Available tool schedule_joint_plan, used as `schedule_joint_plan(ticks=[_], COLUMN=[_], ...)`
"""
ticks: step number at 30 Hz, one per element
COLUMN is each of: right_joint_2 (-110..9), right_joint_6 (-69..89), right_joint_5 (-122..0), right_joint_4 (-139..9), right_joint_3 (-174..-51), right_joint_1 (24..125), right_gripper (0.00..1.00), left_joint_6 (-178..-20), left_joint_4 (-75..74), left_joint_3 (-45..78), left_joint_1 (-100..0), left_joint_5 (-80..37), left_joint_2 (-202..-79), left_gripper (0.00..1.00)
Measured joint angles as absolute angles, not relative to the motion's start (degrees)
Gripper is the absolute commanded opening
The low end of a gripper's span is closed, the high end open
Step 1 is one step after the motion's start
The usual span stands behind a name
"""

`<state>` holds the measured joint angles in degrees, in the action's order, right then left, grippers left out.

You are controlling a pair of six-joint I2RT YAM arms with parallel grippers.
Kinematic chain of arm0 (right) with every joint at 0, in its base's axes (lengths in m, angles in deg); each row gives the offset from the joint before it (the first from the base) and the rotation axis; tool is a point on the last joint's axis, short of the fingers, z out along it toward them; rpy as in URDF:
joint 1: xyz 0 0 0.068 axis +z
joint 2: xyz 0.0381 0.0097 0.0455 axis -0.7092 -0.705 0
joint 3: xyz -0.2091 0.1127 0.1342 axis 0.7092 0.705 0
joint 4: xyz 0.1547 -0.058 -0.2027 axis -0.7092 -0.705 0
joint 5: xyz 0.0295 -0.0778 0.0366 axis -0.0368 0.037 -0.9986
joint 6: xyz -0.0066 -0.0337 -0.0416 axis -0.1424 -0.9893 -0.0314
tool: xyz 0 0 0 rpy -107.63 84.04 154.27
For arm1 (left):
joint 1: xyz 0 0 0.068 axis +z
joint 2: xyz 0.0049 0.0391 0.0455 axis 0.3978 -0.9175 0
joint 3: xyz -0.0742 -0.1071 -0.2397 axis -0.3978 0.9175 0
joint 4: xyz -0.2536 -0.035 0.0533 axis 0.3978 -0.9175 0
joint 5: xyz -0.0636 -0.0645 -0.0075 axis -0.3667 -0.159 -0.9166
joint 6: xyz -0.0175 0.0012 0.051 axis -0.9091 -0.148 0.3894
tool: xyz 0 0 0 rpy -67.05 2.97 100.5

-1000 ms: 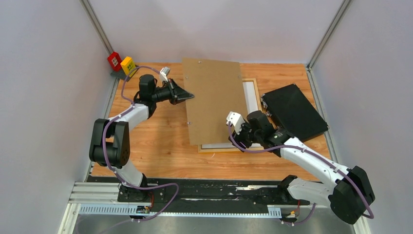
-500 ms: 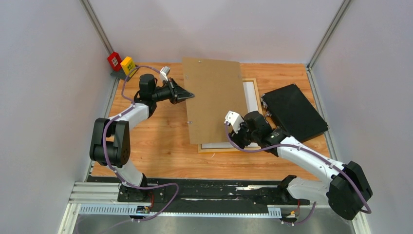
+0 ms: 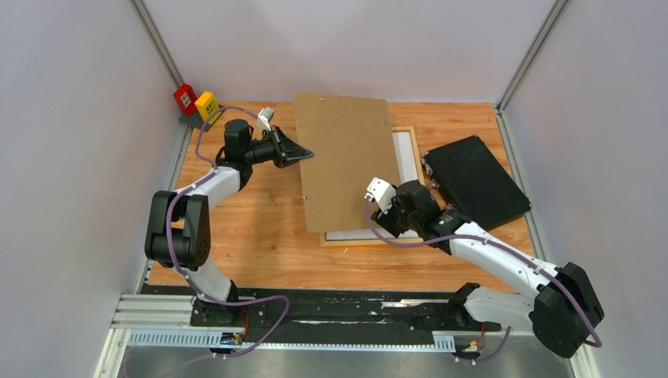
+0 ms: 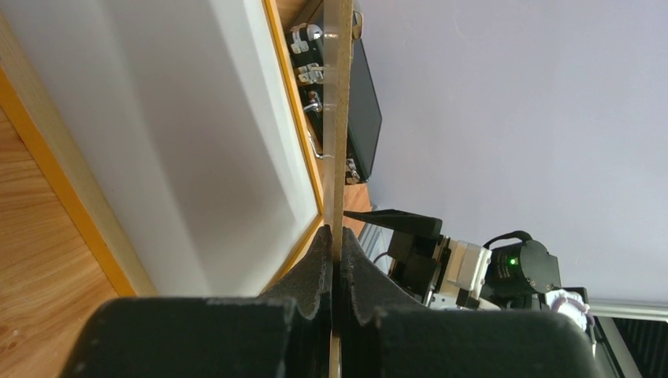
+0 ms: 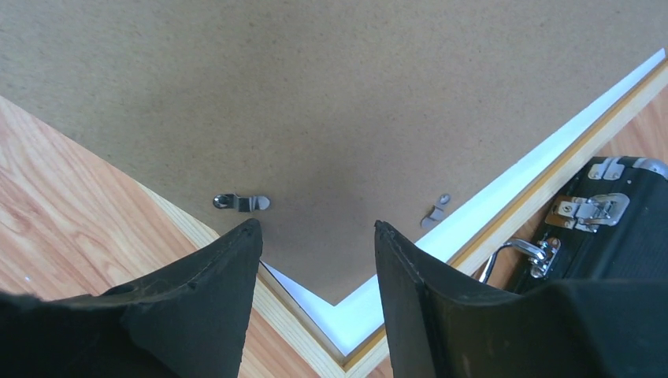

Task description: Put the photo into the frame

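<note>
Nearest, the right gripper (image 5: 317, 228) is hovering with its fingers spread apart and nothing between them, above the near corner of the large brown hardboard panel (image 3: 346, 157). Under that panel, the thin rectangular wooden frame with orange-yellow edging (image 4: 71, 181) is lying flat on the wooden counter (image 3: 252, 236). The photo (image 4: 181, 134) is resting inside it, white back up and largely covered by the panel. Farther back, the left gripper (image 4: 335, 240) is clenching the panel's left edge, holding that side raised above the frame. Just right of the frame, a black case with metal latches (image 3: 475, 181) is sitting on the counter.
</note>
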<state>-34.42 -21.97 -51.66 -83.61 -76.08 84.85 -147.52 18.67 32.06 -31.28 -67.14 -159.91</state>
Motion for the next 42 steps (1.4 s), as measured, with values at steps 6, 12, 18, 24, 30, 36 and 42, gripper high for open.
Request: schedule_joint_plan(ticks=[6,12,18,24,30,36,42], right_joint_2=[-32.2,-29.4,-27.5,-27.9,-31.2,-33.4,-33.3], right_joint_6=[-22.4,-22.2,-19.9,-13.9,-7.4,-3.0,-1.7], right_joint_5=[-51.0,-52.6,-54.8,-58.9,-66.5,-74.7,-80.1], right_joint_4=[-83.7,-84.7,-84.9,-85.2,-85.2,-85.4,-85.4], right_joint_3=[-75.4,-75.4,-75.5,-78.8,-82.3,-82.4,-82.4], right_joint_1=[84.1,81.8,76.6,67.3,56.8,47.1,43.7], right_gripper=[0.56,0.57,0.57,0.56,0.56,0.56,0.56], left_joint_6=[-147.5,-147.5,-148.0,-150.6,-154.5,-157.9,-159.4], left_joint_4=[18.6,18.4,18.4,19.8,23.4,26.2,28.6], left_joint_3=[32.1,32.1,32.1,32.0,31.6,31.1,28.9], left_joint_1=[-31.2,-31.1,-31.0,-30.9,-30.9,-32.5,-36.3], left_joint_5=[-67.2,-67.2,-67.1,-67.2,-68.5,-68.5,-68.2], left_joint_2=[-159.9,-159.9,-160.2,-161.5,-166.4,-169.9,-172.9], left_gripper=[0.0,0.0,0.0,0.0,0.0,0.0,0.0])
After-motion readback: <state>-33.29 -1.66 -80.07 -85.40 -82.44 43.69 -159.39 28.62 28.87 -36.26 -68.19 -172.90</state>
